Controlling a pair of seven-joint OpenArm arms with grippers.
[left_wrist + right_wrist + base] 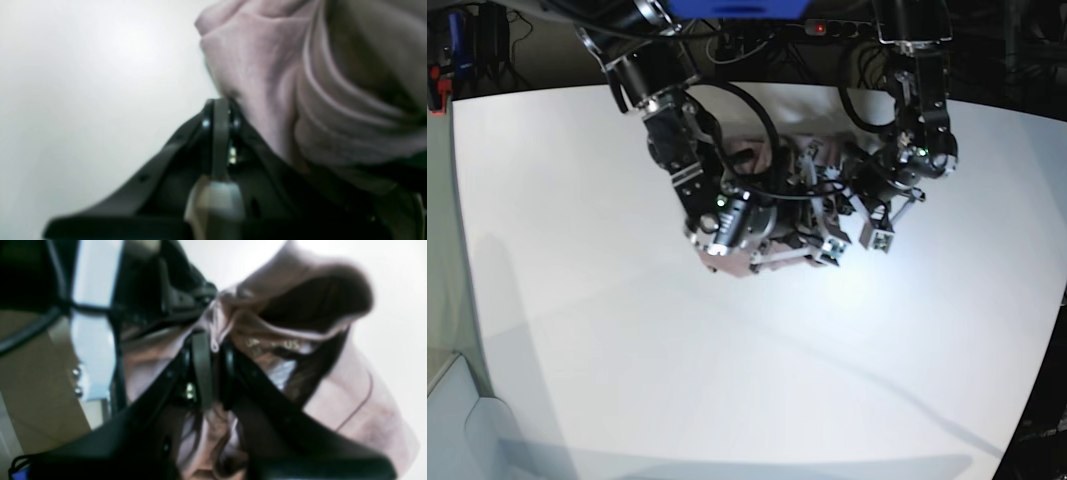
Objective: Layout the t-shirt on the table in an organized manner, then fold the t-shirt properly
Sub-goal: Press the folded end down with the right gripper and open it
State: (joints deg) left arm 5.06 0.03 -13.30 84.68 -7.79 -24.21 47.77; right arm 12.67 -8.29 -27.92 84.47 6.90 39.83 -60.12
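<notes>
Left wrist view first: the left gripper (pixel 221 106) has its jaws pressed together, right at the lower edge of the t-shirt (pixel 300 83). The cloth bunches up in thick folds above and to the right of the jaw tips and touches them, but it's too blurry to tell if any fabric is actually pinched between them. To the left of the shirt it's just bare white table (pixel 83 83).

Right wrist view — the right gripper (pixel 209 340) is pinching the shirt (pixel 350 390). A pale folded edge of the cloth runs straight down between the jaw tips, and more fabric spills below and behind the jaws. Right of that pinch the shirt gapes open into a dark hollow, and there's a small neck label (pixel 282 371) with blurry lettering just inside it. White tabletop (pixel 400 290) shows beyond the shirt on the right.

Base view: the shirt (pixel 737 265) is a crumpled lump near the far middle of the table (pixel 727 380), mostly hidden under both arms. The right gripper (pixel 797 205) sits over the bundle's middle and the left gripper (pixel 822 245) is at its near right side, both bunched close together over the cloth. Can't read the jaws from here, too much hardware stacked over the shirt.
</notes>
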